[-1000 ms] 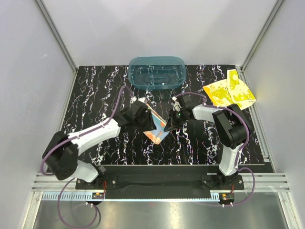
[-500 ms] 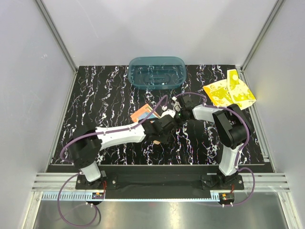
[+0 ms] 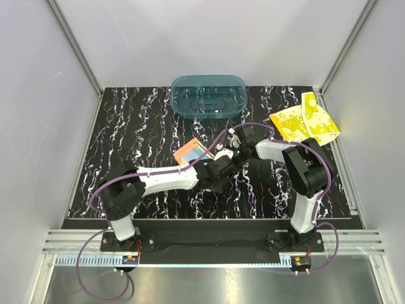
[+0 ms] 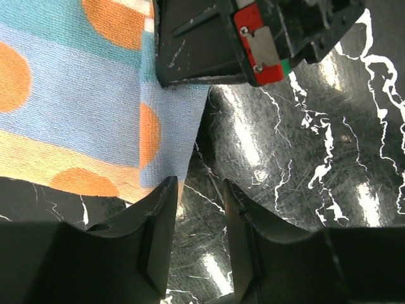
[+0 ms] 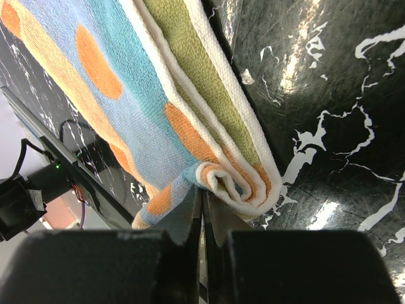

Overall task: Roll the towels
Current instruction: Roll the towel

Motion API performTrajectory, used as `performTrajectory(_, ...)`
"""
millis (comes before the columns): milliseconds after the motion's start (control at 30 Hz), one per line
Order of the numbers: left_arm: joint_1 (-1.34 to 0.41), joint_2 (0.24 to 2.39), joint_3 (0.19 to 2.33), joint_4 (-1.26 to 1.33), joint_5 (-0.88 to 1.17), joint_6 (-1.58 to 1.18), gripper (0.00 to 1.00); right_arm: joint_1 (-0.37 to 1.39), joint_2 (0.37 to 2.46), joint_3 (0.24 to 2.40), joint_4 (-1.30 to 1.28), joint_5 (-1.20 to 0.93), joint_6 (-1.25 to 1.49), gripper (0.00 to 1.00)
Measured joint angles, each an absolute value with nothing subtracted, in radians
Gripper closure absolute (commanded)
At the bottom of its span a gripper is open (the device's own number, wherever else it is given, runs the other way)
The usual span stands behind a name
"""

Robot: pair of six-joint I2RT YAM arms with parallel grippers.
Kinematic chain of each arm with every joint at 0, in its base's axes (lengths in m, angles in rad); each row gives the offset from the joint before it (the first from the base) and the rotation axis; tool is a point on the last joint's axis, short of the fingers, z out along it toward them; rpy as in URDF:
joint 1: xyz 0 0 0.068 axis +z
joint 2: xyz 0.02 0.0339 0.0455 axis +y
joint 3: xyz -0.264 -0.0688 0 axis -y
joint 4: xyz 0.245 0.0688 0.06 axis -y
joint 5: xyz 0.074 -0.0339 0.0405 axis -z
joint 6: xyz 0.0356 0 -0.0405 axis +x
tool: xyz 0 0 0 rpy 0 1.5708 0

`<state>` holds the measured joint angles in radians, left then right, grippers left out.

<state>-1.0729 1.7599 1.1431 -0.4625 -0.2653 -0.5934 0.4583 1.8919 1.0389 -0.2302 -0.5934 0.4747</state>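
Dotted towel [image 3: 190, 151] still in about the same place; left pincer [image 4: 199, 190] released, right pincer [image 5: 204, 206] clenched on its rolled edge.

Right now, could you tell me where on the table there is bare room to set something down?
The widest bare stretch of table lies left, between the wall, the tub and the left arm. The middle is crowded: the left gripper and right gripper meet at the dotted towel. The yellow towel fills the far right corner.
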Motion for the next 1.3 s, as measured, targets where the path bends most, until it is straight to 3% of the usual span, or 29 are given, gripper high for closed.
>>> performTrajectory(500, -1.073, 1.814, 1.146, -0.505, -0.365, -0.581, 0.6, 0.458, 1.896, 1.04, -0.229, -0.597, 0.475, 0.95)
performTrajectory(933, -1.074, 1.831, 1.153, -0.542, -0.452, -0.557, 0.47, 0.458, 1.908, 1.046, -0.23, -0.616, 0.474, 0.96)
performTrajectory(1300, -1.074, 1.866, 1.177, -0.571, -0.481, -0.485, 0.61, 0.458, 1.939, 1.086, -0.257, -0.632, 0.465, 0.96)
